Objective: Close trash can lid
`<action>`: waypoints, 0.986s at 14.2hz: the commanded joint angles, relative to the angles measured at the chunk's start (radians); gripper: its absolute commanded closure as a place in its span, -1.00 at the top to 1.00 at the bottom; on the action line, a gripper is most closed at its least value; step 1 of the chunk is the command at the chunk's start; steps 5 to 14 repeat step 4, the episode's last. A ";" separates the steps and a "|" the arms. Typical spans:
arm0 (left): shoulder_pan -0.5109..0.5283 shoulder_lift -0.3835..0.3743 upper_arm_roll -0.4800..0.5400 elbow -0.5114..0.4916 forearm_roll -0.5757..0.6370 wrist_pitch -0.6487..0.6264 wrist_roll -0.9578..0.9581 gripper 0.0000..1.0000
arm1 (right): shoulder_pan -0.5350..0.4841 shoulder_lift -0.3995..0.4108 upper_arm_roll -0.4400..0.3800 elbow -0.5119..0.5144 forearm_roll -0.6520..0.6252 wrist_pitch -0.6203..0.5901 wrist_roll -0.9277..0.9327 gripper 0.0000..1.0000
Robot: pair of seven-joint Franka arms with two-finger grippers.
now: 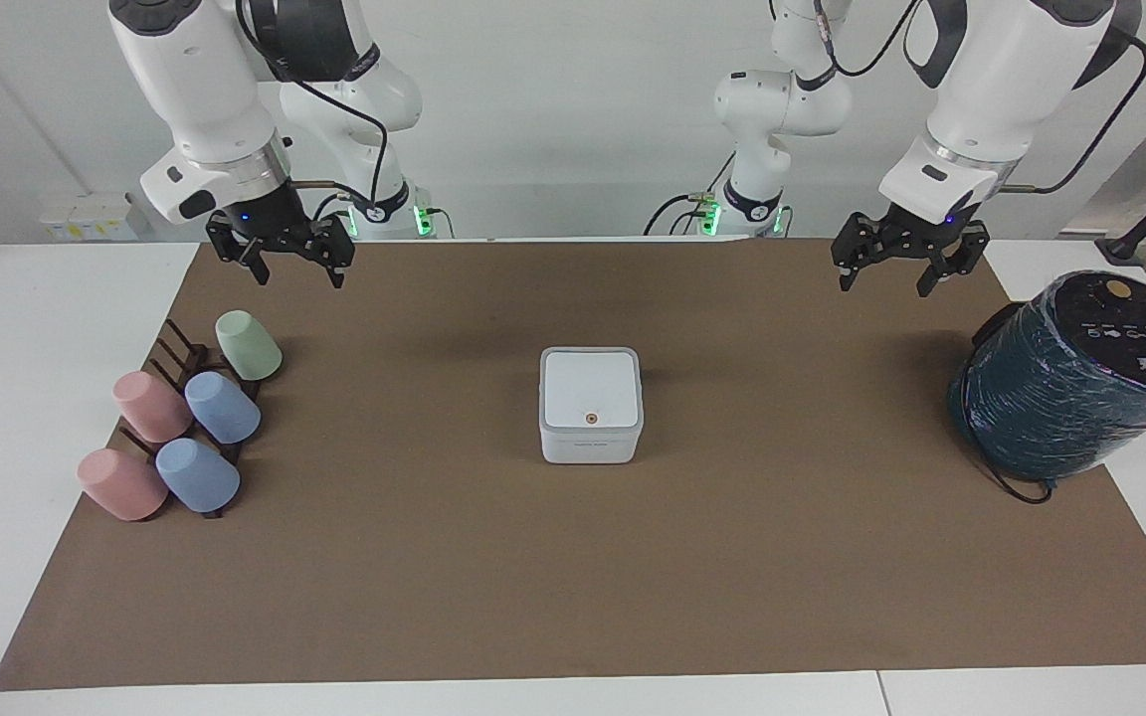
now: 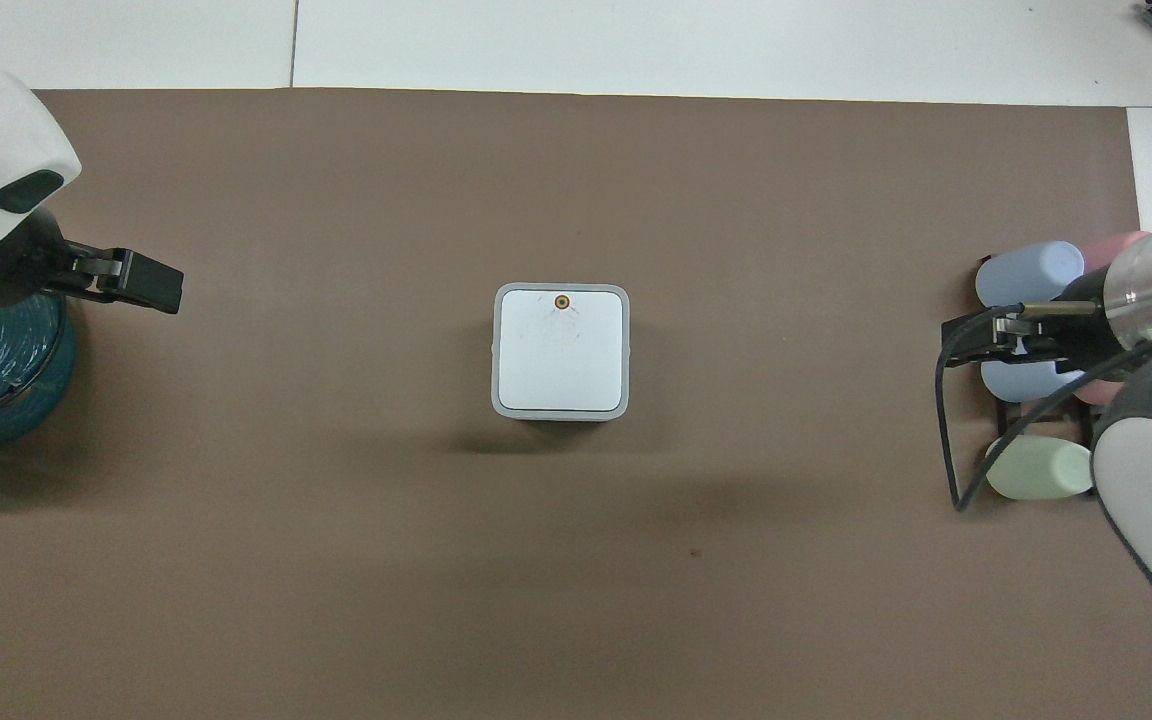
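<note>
- Trash can (image 1: 590, 438) standing at mid-mat, well apart from both grippers; square white plastic box, rounded corners, faint grey marking on the front face turned away from the robots.
- Lid (image 1: 591, 389) lying flat and flush on the can's rim; smooth white panel, small orange dot (image 2: 562, 301) at the edge farther from the robots. No gap visible at any side; judged already closed.
- Left gripper (image 1: 897, 267) raised over the mat toward the left arm's end, next to the dark teal wrapped cylinder (image 1: 1070, 383); jaws spread wide, nothing held.
- Right gripper (image 1: 296, 267) raised over the mat above the cup rack (image 1: 180, 350); jaws parted, nothing held. Right arm waiting.
- Can lying level between the two grippers, farther out on the mat than either; neither arm clearly nearer.
- No long axis on the can: square plan, so approach direction is immaterial; any remaining press would go straight down near the dotted edge.
- Pastel cups (image 1: 207, 440) matte, tapered, tipped on the rack's pegs; cylinder wrapped in shiny plastic film, standing upright at the mat's (image 1: 573, 597) edge.
- Mat brown, matte, flat.
</note>
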 commanded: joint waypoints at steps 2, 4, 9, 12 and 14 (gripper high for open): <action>0.008 -0.010 -0.010 -0.016 0.022 0.032 0.011 1.00 | -0.019 -0.023 0.010 -0.025 0.026 0.017 -0.025 1.00; 0.008 -0.008 -0.010 -0.016 0.022 0.041 0.010 1.00 | -0.019 -0.023 0.010 -0.025 0.026 0.017 -0.025 1.00; 0.008 -0.008 -0.010 -0.016 0.022 0.041 0.010 1.00 | -0.019 -0.023 0.010 -0.025 0.026 0.017 -0.025 1.00; 0.008 -0.008 -0.010 -0.016 0.022 0.041 0.010 1.00 | -0.019 -0.023 0.010 -0.025 0.026 0.017 -0.025 1.00; 0.008 -0.008 -0.010 -0.016 0.022 0.041 0.010 1.00 | -0.019 -0.023 0.010 -0.025 0.026 0.017 -0.025 1.00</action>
